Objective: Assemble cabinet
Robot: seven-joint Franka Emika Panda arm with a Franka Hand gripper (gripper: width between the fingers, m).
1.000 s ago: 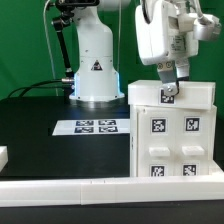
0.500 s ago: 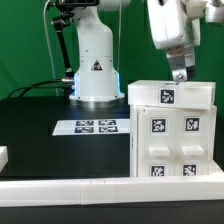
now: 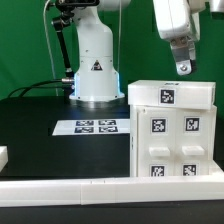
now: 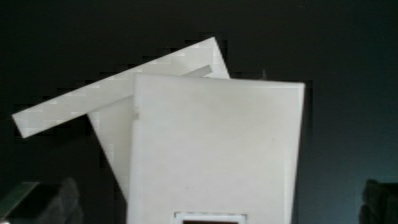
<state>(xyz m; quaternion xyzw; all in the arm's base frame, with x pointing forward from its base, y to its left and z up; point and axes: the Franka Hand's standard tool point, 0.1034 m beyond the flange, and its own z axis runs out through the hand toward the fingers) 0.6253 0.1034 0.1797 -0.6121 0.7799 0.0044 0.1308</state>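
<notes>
The white cabinet (image 3: 170,130) stands upright on the black table at the exterior view's right. It has marker tags on its top and in its front compartments. My gripper (image 3: 181,67) hangs above the cabinet's top, apart from it and empty. In the wrist view the cabinet (image 4: 214,140) fills the middle, seen from above, with a white panel slanting out behind it. The gripper (image 4: 217,205) is open, with one dark fingertip (image 4: 54,200) showing near each side edge of the picture, wide of the cabinet.
The marker board (image 3: 97,126) lies flat on the table in the middle. The arm's white base (image 3: 95,70) stands behind it. A small white part (image 3: 3,157) sits at the exterior view's left edge. A white rail (image 3: 70,190) runs along the front.
The gripper has risen from the tag on the cabinet's top, up and toward the exterior view's right. The cabinet has not moved.
</notes>
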